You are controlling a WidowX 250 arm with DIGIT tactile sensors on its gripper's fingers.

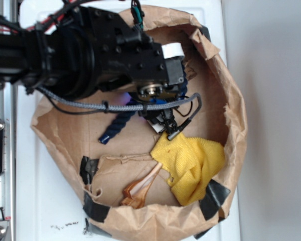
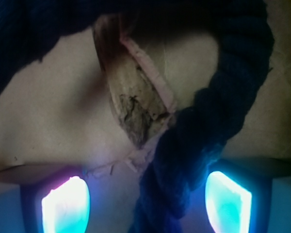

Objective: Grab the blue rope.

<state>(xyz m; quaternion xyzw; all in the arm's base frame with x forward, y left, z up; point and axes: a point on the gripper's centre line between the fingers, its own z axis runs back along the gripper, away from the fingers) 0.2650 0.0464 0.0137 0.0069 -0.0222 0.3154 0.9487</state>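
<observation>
**RISK CHECK: ROPE BETWEEN PADS, GRASP NOT CONFIRMED**

Gripper [image 2: 146, 206] state: jaws apart, w/ the two lit pads [image 2: 65, 206] at the lower corners of the wrist view. The blue rope [image 2: 213, 116] runs down between them, nearer the right-hand pad in that view; contact w/ either pad cannot be told. Nothing clamped yet, by judgement.

Rope position: on the floor of the paper-lined basin [image 1: 236, 108], mostly under the arm in the exterior view. One end [image 1: 114, 126] sticks out toward the basin centre, clear of the yellow cloth [image 1: 193, 163].

Failure modes (judgement):
- Rope sits off-centre, so closing may push it sideways and out rather than pinch it.
- Rope is bendy and twisted, so a shallow pinch may slip on lift.
- Torn paper flap [image 2: 136, 107] lies just beside the rope and may get caught w/ it.
- Grey braided cable [image 1: 90, 104] hangs across the basin near the rope; snag is possible.

Surface: crumpled brown paper, creased and torn, patched w/ black tape [image 1: 215, 198], so uneven. A tan object [image 1: 140, 188] lies near the front wall.

Room: basin sits on a white tabletop [image 1: 55, 211]; plain pale wall area at right.
</observation>
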